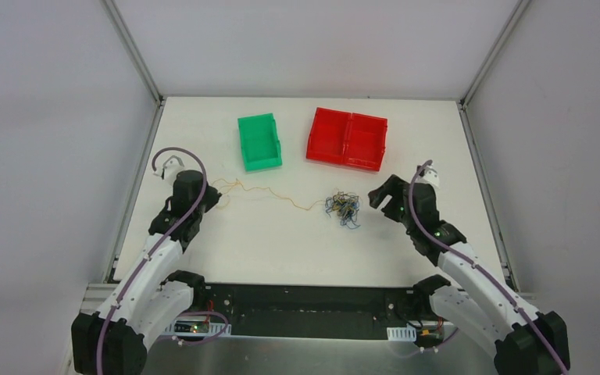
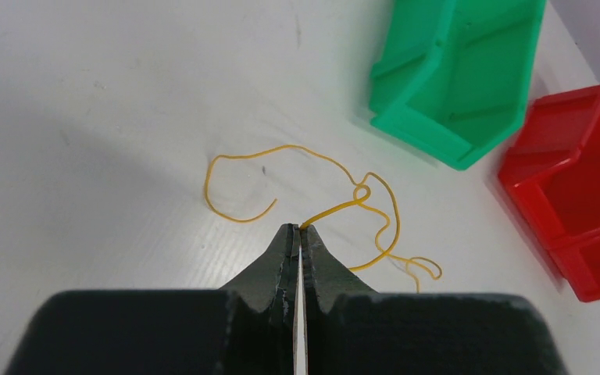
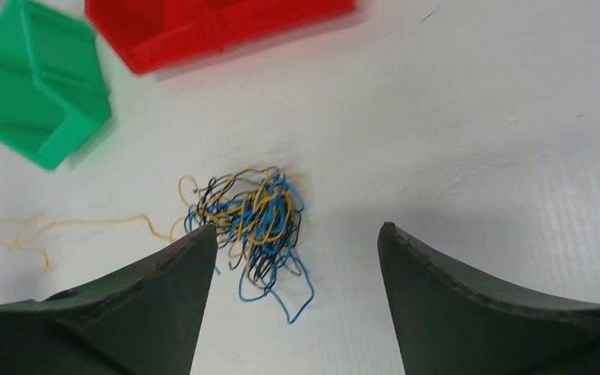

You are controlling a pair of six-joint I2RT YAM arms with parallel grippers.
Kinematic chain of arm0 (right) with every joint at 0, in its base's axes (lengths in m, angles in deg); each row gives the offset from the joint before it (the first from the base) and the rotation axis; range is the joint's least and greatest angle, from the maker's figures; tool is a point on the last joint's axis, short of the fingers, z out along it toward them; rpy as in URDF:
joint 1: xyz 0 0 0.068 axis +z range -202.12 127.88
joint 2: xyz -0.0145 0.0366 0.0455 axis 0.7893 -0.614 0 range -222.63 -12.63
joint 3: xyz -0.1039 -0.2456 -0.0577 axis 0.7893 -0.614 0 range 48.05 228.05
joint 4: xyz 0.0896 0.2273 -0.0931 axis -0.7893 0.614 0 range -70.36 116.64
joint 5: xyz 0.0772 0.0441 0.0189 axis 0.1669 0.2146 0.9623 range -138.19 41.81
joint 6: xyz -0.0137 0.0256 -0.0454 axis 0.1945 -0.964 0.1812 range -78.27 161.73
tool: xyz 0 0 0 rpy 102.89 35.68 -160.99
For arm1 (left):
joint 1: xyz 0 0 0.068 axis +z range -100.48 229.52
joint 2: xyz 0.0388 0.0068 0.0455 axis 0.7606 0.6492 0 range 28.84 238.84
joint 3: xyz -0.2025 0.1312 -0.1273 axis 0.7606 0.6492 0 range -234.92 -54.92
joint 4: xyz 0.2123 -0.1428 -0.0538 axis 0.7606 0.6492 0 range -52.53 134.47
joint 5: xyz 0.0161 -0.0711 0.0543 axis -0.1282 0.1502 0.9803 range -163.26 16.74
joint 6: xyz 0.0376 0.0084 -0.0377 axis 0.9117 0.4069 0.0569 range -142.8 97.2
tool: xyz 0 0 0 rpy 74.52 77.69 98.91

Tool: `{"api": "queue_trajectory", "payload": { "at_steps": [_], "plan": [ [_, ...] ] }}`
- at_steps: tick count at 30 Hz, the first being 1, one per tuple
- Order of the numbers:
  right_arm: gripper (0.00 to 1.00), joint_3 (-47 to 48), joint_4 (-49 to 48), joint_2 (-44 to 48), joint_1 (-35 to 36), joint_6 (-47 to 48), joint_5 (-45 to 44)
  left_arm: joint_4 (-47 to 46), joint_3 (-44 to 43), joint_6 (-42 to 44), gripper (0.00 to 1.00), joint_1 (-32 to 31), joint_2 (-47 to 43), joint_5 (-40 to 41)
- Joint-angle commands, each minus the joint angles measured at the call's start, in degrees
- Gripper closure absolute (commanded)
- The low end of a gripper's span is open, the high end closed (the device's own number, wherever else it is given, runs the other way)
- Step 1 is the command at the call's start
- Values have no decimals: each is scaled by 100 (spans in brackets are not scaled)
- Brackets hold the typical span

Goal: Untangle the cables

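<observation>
1. The left gripper [image 2: 300, 231] has its jaws pressed tight together, with a single yellow strand [image 2: 336, 168] pinched right at their tips. In the wrist view it leaves toward 1 o'clock, then loops and curls over the table [image 1: 281, 250].
2. From above, that strand trails from the left gripper toward 3 o'clock and reaches the knot of cables [image 1: 343, 208] near the middle of the table.
3. The knot of cables is a small bunch of yellow, blue and dark wires, with a couple of blue loops straggling out on its 6 o'clock side.
4. The right gripper [image 3: 297, 234] stands wide open with nothing in it. In its wrist view the knot lies between the jaws but off centre, at about 10 o'clock from the middle of the gap — close against the finger on the view's left. I cannot tell whether it touches.
5. A green bin [image 1: 259, 142] and a red bin [image 1: 348, 138] stand toward the table's 12 o'clock edge, well apart from the knot.
</observation>
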Motion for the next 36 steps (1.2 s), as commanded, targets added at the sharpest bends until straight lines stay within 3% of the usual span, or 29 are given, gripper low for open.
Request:
{"api": "queue_trajectory", "payload": {
  "at_steps": [1,4,10,15,19,26,29,33,36],
  "plan": [
    [20,414,-440,-604,591,718,895,-498,-20,341,100,-97,-147,-507],
    [19,837,-262,-1308,1309,996,357,-507,-7,341,100,-107,-215,-514],
    [15,1596,184,-2490,2039,1548,-460,-500,58,291,100,-106,-373,-445],
    [8,2426,1006,-3569,2395,1783,-1746,-505,75,254,100,-111,-382,-403],
    [7,2877,1405,-4404,2476,1772,-2237,-498,83,247,100,-106,-346,-377],
    [8,3228,1717,-5227,2251,1461,-2874,-482,126,257,100,-106,-399,-94],
    [15,3275,1979,-5324,1709,833,-2963,-316,76,345,100,-106,-448,238],
    [25,2711,1514,-4745,881,366,-2145,-9,154,5,100,-98,-449,1031],
    [34,2195,1247,-4135,539,28,-2139,330,18,-101,100,-98,-425,1377]
  ]
}}
